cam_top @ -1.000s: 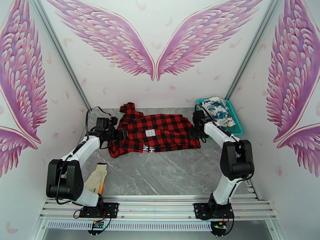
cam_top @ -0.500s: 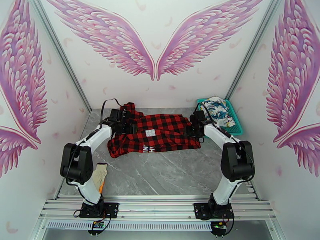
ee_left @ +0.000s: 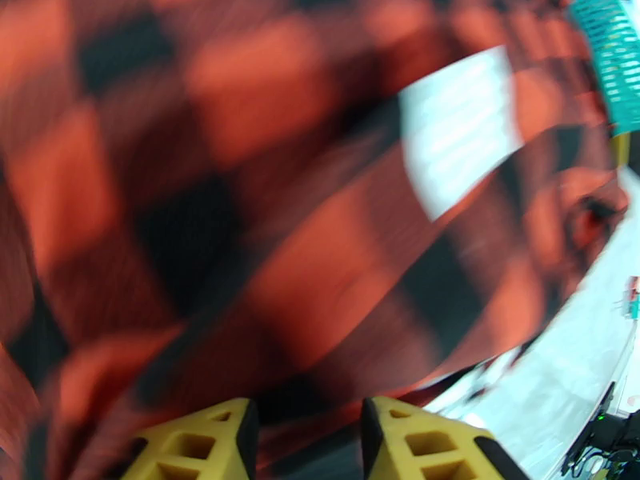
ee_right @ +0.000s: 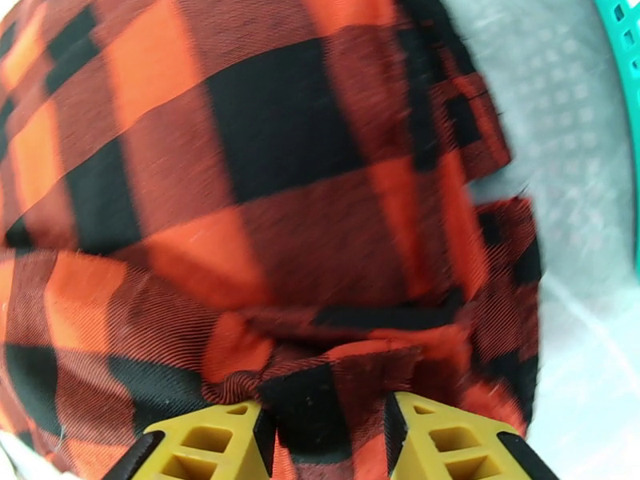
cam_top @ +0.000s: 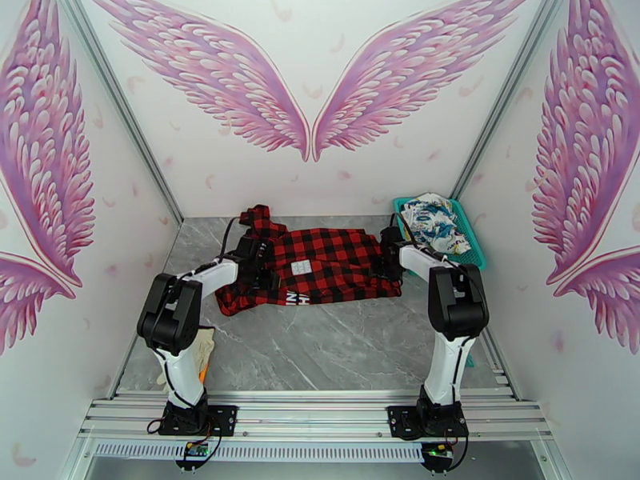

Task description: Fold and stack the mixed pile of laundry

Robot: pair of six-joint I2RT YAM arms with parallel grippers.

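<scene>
1. Back wall (cam_top: 312, 178): white, painted with a pair of pink feathered wings.
2. Table (cam_top: 336, 346): grey marbled top.
3. Red-and-black check shirt (cam_top: 336, 254): spread flat across the far half of the table, one sleeve bunched at the far left corner. A small white square label sits at mid-body. White block lettering runs along the near hem, upside-down to the top camera. It seems to read "INY" with an "H" below, too small to be sure.
4. Teal mesh basket (cam_top: 475, 251): far right corner, just beside the shirt's right edge.
5. White garment (cam_top: 434, 216): blue, yellow and teal print, crumpled inside the basket.
6. Beige glove (cam_top: 205, 342): near left of the table, partly behind the left arm.
7. Right gripper (ee_right: 324, 418): at the shirt's right edge, jaws partly closed with a fold of check cloth pinched between them.
8. Left gripper (ee_left: 304, 418): over the shirt's left part, cloth lying between the jaws. The view is blurred, so a grip cannot be told.
</scene>
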